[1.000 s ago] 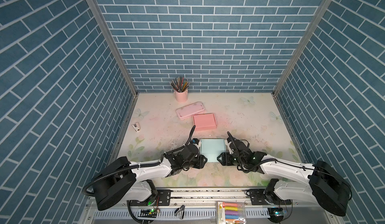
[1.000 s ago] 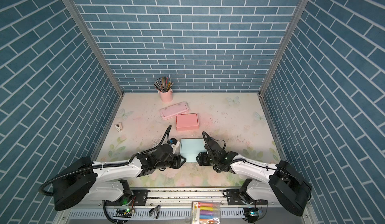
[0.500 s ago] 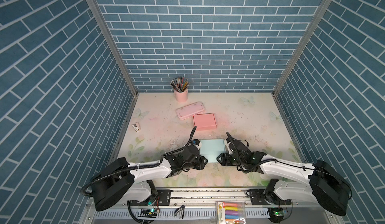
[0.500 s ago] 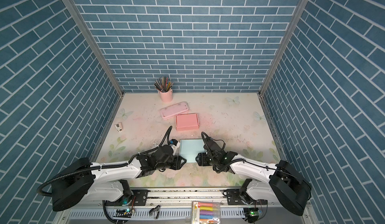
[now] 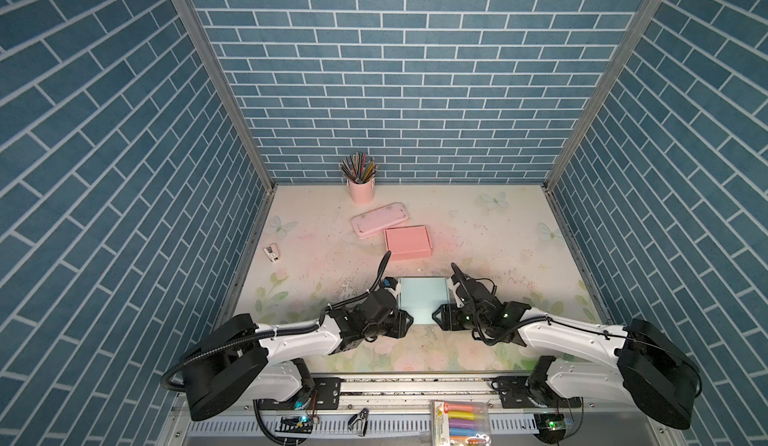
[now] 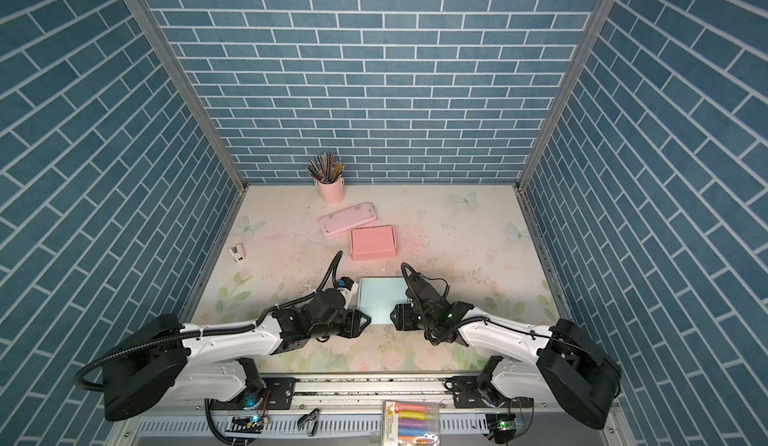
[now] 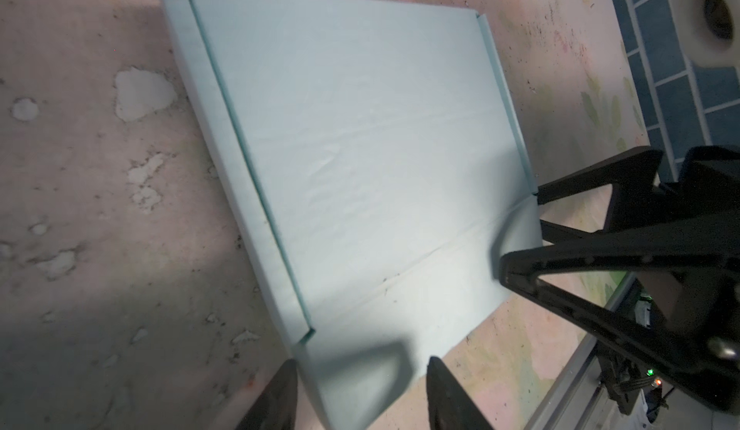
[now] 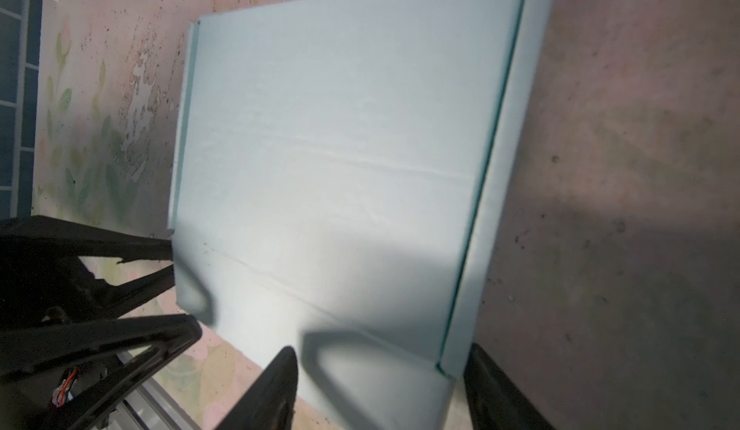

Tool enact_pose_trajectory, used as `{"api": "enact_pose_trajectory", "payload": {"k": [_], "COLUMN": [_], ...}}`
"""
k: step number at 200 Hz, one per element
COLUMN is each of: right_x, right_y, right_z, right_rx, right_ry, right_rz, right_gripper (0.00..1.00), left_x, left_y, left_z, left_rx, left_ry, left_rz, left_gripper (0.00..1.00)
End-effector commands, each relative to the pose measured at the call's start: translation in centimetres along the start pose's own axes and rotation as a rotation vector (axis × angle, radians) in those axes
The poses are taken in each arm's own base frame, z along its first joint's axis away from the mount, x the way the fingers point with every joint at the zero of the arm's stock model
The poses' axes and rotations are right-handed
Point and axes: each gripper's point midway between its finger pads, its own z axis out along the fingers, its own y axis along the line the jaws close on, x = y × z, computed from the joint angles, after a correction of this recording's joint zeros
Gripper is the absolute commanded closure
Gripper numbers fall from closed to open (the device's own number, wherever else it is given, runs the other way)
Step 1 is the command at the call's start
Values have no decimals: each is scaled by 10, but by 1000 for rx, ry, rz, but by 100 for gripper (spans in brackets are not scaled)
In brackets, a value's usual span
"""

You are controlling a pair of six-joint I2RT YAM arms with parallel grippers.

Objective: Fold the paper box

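Observation:
The paper box point(image 5: 424, 300) point(image 6: 380, 298) is light blue and lies low on the table near its front edge. Its side walls are folded up, and its front flap point(image 7: 400, 308) point(image 8: 320, 308) lies flat toward me. My left gripper point(image 5: 405, 323) point(image 6: 363, 321) point(image 7: 360, 392) is open at the flap's near left corner, which sits between its fingers. My right gripper point(image 5: 438, 323) point(image 6: 395, 319) point(image 8: 380, 384) is open at the near right corner, its fingers either side of that corner. Each wrist view shows the other gripper across the flap.
A folded pink box point(image 5: 406, 242) and a pink pencil case point(image 5: 379, 219) lie behind the blue box. A pink cup of pencils point(image 5: 361, 190) stands at the back wall. A small white object point(image 5: 272, 253) lies at the left. A marker pack point(image 5: 459, 419) sits on the front rail.
Both grippers have stayed still at the box's near corners. Their jaws stand about as wide as before, and the box has not shifted.

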Motion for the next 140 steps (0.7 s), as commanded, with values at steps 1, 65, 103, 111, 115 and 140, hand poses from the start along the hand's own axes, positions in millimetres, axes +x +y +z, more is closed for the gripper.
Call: {"api": "enact_pose_trajectory", "payload": {"k": [1, 65, 103, 111, 115, 140], "right_x": [2, 0, 0, 0, 0, -2], "right_y": [-5, -7, -10, -10, -10, -11], "right_z": [3, 3, 4, 4, 4, 5], "right_rx": [25, 44, 57, 61, 64, 77], "right_ry": [-7, -8, -6, -5, -4, -5], "right_rz": [-3, -22, -29, -32, -33, -40], "right_gripper": [34, 34, 34, 34, 34, 34], "left_x": [-9, -41, -61, -63, -65, -68], "left_y": [8, 13, 23, 25, 26, 26], "left_z": [-10, -12, 9, 12, 13, 19], "left_rx": [-15, -11, -34, -32, -29, -28], "left_ry": [-43, -94, -89, -89, -92, -87], "left_rz": [-4, 2, 3, -4, -6, 3], "left_gripper": [46, 44, 44, 44, 44, 45]}}
